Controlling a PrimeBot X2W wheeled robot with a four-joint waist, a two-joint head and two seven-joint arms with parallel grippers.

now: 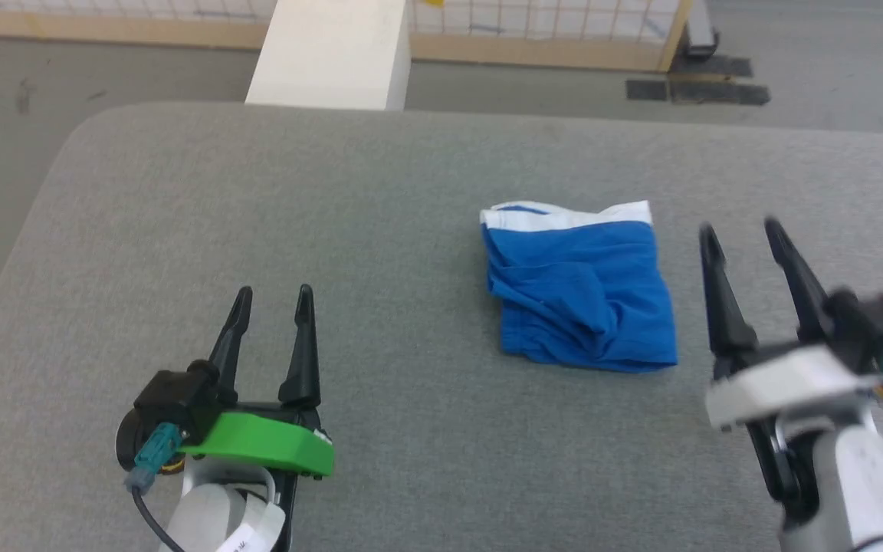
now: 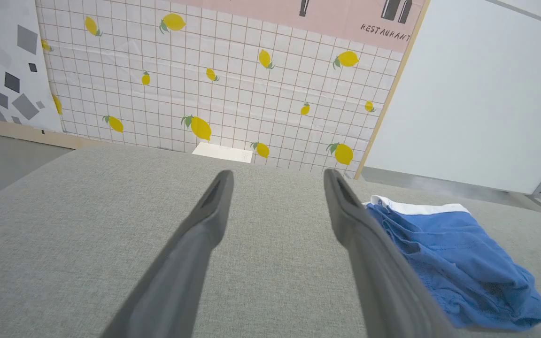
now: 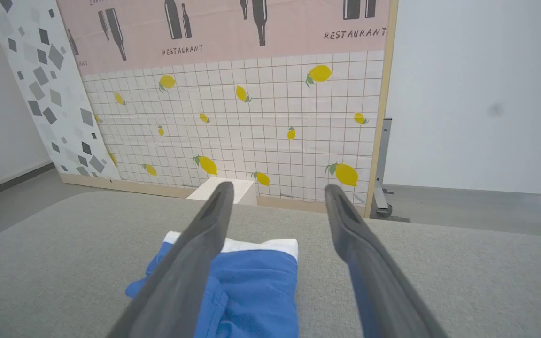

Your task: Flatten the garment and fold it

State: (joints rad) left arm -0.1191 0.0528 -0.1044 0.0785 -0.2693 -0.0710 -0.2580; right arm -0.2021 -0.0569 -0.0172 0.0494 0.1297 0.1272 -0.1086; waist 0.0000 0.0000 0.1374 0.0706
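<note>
Currently the garment [image 1: 579, 299], a creased blue near-square with a white band, lies right of centre on the grey woven table [image 1: 257, 215]. Flanking it, the left gripper [image 1: 274, 291] and the right gripper [image 1: 740, 228] stand with jaws apart, empty.

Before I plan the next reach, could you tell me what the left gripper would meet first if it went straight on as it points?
Probably nothing soon: the left gripper points over bare grey tabletop toward the white block beyond its far edge; the garment lies off to its right.
</note>
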